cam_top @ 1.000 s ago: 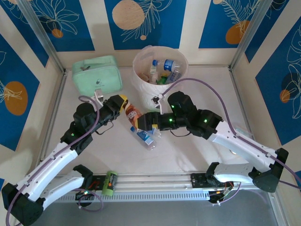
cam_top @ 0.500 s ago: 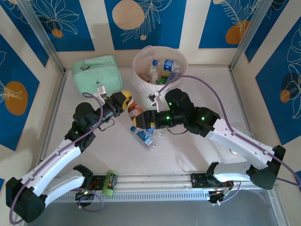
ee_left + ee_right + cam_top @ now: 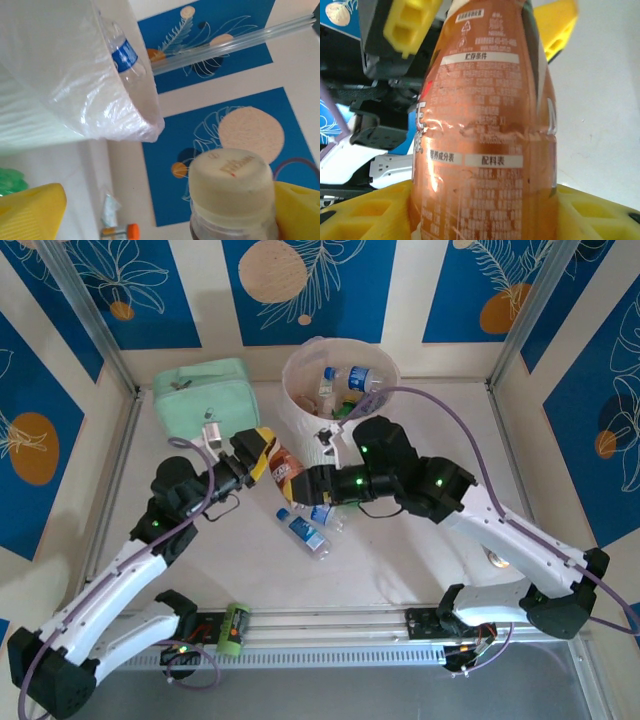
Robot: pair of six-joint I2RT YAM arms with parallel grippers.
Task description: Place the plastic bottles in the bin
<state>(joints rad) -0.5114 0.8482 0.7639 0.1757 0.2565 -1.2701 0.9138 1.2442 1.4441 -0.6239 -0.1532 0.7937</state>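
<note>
A brown bottle (image 3: 283, 472) with a cream cap (image 3: 231, 175) is held above the worktop (image 3: 380, 560), near the white bin (image 3: 300, 418), clamped in the right claw (image 3: 301, 484). The left claw (image 3: 261, 454) is spread wide around the cap end, one finger (image 3: 300, 210) seemingly touching it.

Left arm (image 3: 110, 582), right arm (image 3: 505, 540): white link shells, black joint housings, black base blocks. Small green lights glow on black joints. Purple cable (image 3: 440, 405) loops from each wrist, runs back along arm. Left gripper (image 3: 258, 452), right gripper (image 3: 296, 483): black bodies, white camera bracket on top, jaws of yellow plastic with square moulded pockets, finely ribbed faces.
</note>
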